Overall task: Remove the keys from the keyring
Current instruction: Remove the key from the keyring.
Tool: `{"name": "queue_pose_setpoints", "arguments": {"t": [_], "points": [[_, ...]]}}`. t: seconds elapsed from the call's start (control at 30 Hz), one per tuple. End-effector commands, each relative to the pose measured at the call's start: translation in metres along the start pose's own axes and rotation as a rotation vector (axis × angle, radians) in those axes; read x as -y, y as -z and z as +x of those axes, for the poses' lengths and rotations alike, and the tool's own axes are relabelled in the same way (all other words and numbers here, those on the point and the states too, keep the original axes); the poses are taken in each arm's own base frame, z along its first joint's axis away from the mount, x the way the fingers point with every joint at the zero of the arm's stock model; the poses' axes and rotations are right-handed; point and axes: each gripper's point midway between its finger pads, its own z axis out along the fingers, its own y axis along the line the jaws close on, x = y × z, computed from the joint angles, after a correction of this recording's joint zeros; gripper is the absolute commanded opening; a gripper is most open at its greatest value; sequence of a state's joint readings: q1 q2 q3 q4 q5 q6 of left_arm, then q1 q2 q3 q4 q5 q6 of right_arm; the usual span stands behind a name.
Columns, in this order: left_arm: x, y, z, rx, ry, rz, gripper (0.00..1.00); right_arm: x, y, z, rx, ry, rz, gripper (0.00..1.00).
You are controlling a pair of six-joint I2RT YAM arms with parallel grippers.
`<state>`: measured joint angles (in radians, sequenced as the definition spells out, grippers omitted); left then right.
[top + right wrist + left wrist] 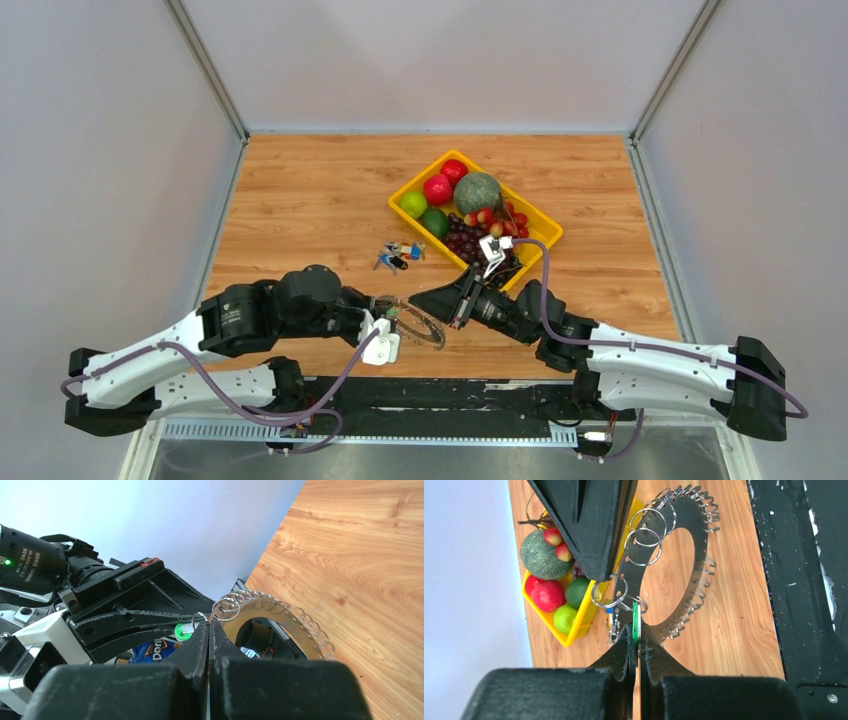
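Here, the large thin metal keyring (424, 328) is held in the air well above the near part of the wooden table (300, 200), between the two arms. Its small silver split rings (698, 587) are packed side by side into a spiky, saw-toothed band all round it. From above it reads as a flattened, tilted oval, its long axis slanting from far-left to near-right. In the left wrist view the ring stands straight out from the fingertips, its open middle facing the camera with wood grain showing through, and its far end pointing away from the left gripper (636, 641). A small green plastic tag (636, 622) on the ring sits edge-on between that gripper's fingers, which are clenched on it. Several small silver split rings (644, 547) dangle along the side of the ring nearest the right gripper (598, 570). Its black jaws are pressed fully together, the tips touching the toothed edge beside the tag; whether a thin loop is pinched between them cannot be made out. Beyond the ring lies a small bunch of coloured keys (400, 252) with blue, red and black heads. Farther back is a yellow plastic tray (520, 201) holding a netted green melon (477, 192) and other fruit
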<state>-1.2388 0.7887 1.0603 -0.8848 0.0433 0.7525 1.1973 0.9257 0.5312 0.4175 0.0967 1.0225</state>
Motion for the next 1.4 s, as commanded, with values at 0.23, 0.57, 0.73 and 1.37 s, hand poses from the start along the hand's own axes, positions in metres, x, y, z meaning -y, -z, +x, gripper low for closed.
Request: {"name": "queue_pose_setpoints", "arguments": {"t": [0.23,0.57,0.73,1.37], "points": [[-0.015,0.014,-0.022,0.103,0.052,-0.086,0.00,-0.016,0.001,-0.013,0.015,0.173,-0.070,0.00],[-0.018,0.021,-0.044,0.184,0.017,-0.058,0.00,-0.036,0.011,0.002,-0.081,0.526,-0.245,0.30],[-0.018,0.022,-0.049,0.197,-0.003,-0.045,0.00,-0.026,0.010,0.000,-0.077,0.692,-0.235,0.37],[-0.026,0.021,-0.049,0.156,-0.017,-0.039,0.00,-0.027,0.008,0.019,-0.208,0.748,-0.275,0.38]]}}
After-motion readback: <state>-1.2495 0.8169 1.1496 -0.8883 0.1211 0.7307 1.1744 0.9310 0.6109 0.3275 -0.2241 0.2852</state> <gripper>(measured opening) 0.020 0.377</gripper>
